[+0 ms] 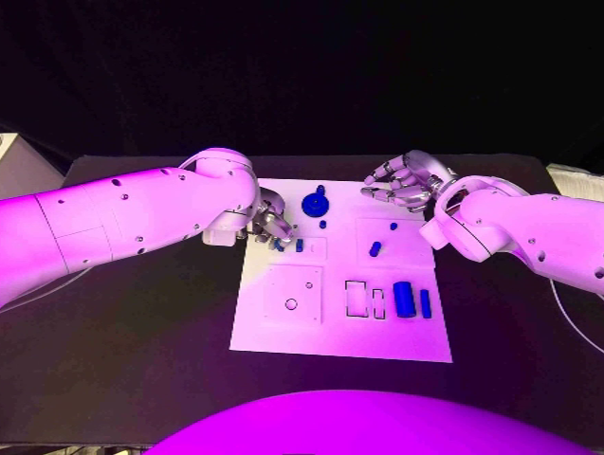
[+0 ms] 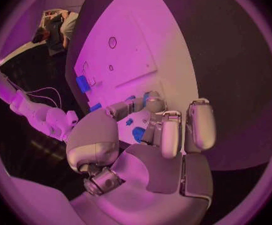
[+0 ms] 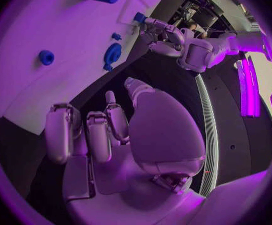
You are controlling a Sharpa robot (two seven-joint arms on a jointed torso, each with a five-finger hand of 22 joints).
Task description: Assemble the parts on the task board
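1 board (image 1: 342, 322), ~7 blue parts (image 1: 404, 299), 2 hands (image 1: 401, 183).

My head camera is looking steeply down from above at the task board (image 1: 340, 336), which is sitting mid-frame, well off. My left wrist camera is peering from just behind my left hand (image 2: 167, 135), close over the board. My right wrist camera is sitting behind my right hand (image 3: 105, 130), facing the board's edge. All three are sharing the board.
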